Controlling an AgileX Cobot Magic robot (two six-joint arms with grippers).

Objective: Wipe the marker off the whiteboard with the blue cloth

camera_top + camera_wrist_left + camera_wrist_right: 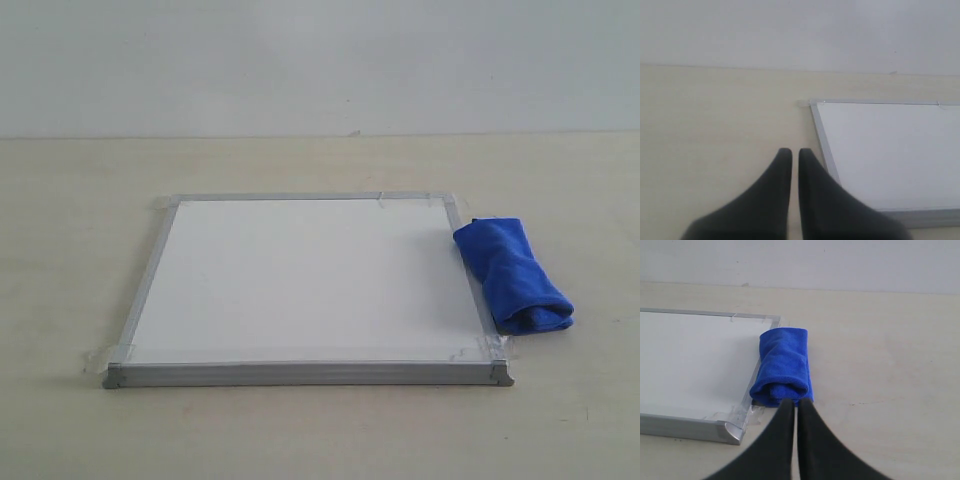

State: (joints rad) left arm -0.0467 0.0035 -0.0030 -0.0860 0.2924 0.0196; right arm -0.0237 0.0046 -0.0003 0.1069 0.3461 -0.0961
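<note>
**Cloth Lay Beside the Board, Both Pairs of Fingers Closed**

The whiteboard [310, 275] lay flat on the pale surface [300, 430] with its corners taped down. The blue cloth [512, 275], a folded bundle, lay on the surface along the board's right edge and touched the frame. The right fingers [777, 435] were pressed together with only a thin slit between them. They gripped nothing, and their tips pointed at the cloth's near end. The left fingers [775, 190] were likewise closed and empty, beside the board's left edge.
</note>
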